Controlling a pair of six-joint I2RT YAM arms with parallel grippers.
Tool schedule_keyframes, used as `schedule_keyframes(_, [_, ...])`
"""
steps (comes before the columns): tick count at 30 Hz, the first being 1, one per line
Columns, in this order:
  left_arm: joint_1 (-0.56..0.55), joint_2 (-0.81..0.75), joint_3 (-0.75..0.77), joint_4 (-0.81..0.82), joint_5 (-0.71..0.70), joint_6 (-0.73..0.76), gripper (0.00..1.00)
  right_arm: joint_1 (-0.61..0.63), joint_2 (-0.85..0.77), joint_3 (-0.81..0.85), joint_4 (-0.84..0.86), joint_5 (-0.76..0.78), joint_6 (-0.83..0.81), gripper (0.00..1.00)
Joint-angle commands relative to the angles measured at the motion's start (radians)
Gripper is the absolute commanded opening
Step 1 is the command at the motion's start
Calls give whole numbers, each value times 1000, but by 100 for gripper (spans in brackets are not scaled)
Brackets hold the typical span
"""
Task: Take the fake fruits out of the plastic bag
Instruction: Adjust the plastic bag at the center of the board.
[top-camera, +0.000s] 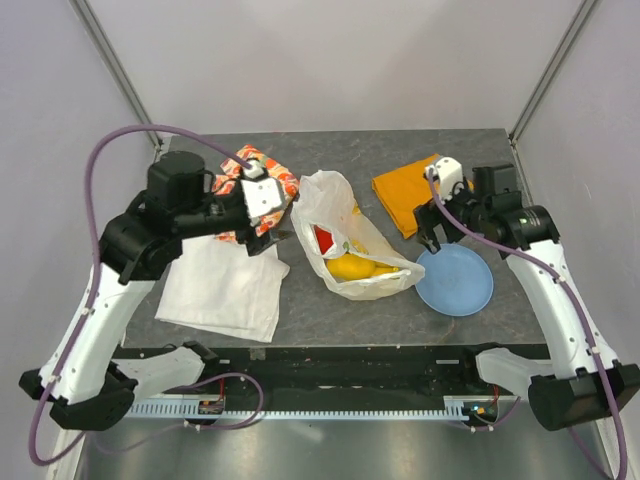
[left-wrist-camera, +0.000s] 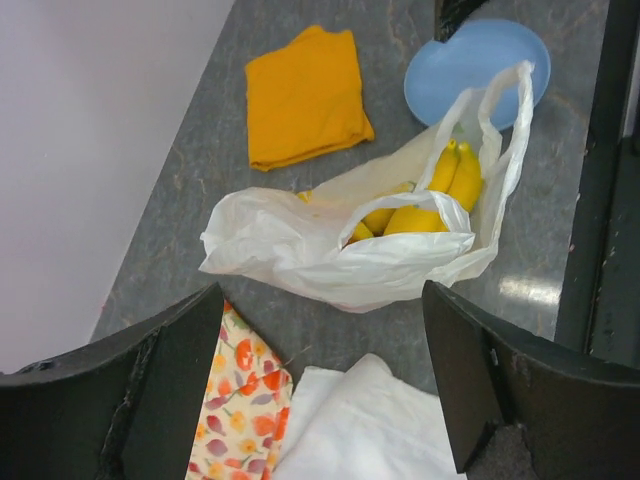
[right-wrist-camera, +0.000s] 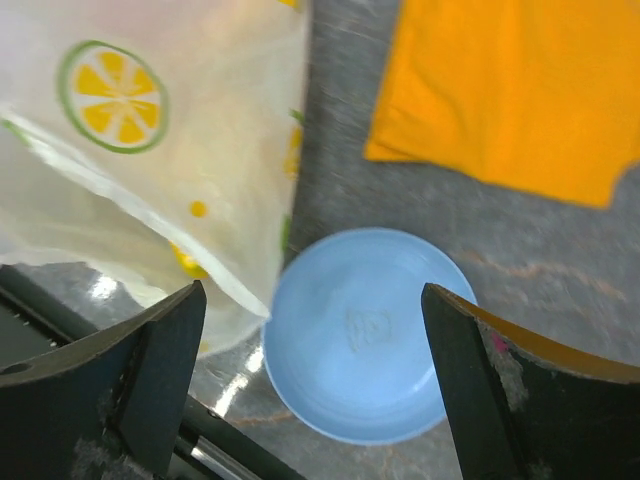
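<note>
The white plastic bag (top-camera: 345, 235) lies crumpled mid-table with its mouth open. Yellow bananas (top-camera: 355, 267) and a red fruit (top-camera: 325, 240) show inside it. In the left wrist view the bananas (left-wrist-camera: 440, 195) lie in the bag (left-wrist-camera: 330, 250) near its handles. My left gripper (top-camera: 275, 240) hovers open just left of the bag, nothing between its fingers (left-wrist-camera: 322, 300). My right gripper (top-camera: 437, 240) is open above the blue plate, right of the bag, and holds nothing (right-wrist-camera: 312, 300). A lemon slice (right-wrist-camera: 112, 95) is printed on the bag wall (right-wrist-camera: 200, 200).
A light-blue plate (top-camera: 455, 282) sits right of the bag. An orange cloth (top-camera: 408, 190) lies behind it. A white cloth (top-camera: 225, 285) and a floral cloth (top-camera: 270, 170) lie to the left, under my left arm. The table's front edge (top-camera: 330, 350) runs close in front of the bag.
</note>
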Motion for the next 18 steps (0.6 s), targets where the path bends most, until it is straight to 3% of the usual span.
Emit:
schedule_keyframes(1, [-131, 81, 39, -86, -172, 201, 87, 99, 67, 70, -12, -113, -58, 97])
schedule_keyframes(5, [-207, 111, 76, -127, -157, 254, 87, 173, 87, 54, 22, -120, -40, 97])
schedule_keyframes(9, [-360, 125, 77, -196, -206, 345, 86, 228, 102, 31, 8, -159, -30, 98])
schedule_keyframes(12, [-424, 144, 18, -232, -284, 435, 77, 288, 114, -15, 7, -162, -32, 97])
schedule_keyframes(15, [-425, 163, -47, -186, -324, 486, 62, 340, 133, -69, 46, -127, -17, 97])
schedule_keyframes(18, [-421, 167, -117, -82, -399, 503, 32, 358, 156, -117, 147, 13, 58, 98])
